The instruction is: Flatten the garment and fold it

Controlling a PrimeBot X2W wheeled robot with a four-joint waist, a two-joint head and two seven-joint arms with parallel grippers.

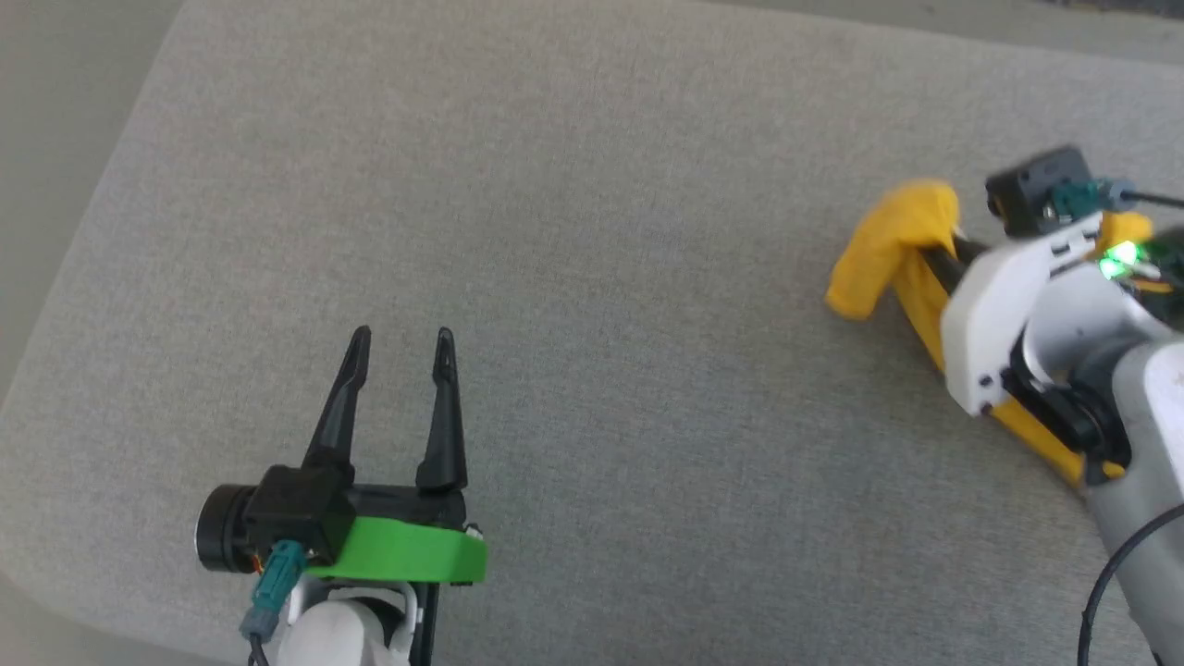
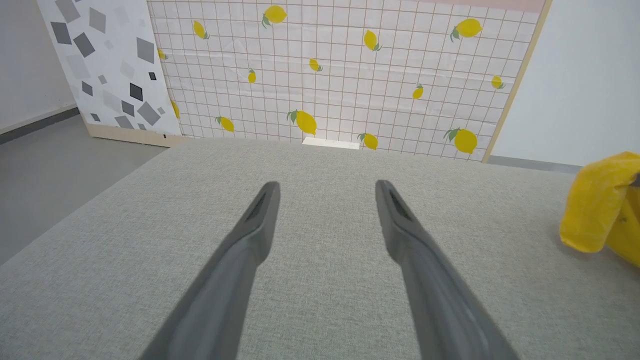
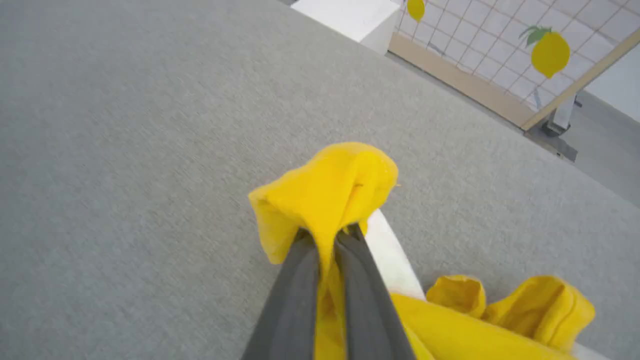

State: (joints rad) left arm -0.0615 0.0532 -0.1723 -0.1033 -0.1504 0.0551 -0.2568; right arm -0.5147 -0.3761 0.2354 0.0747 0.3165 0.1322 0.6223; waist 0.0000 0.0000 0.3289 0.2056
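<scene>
Our left gripper (image 1: pixel 402 335), at seven o'clock, stood wide and empty; our right gripper (image 3: pixel 327 234), at three o'clock on the grey cushion (image 1: pixel 592 185), pinched the bunched garment (image 3: pixel 330 185), which we judged might slip from that thin hold.

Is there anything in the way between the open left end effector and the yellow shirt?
Nothing visible: bare grey cushion lies between the left end effector and the garment, whose bunched end the right end effector pinches.
</scene>
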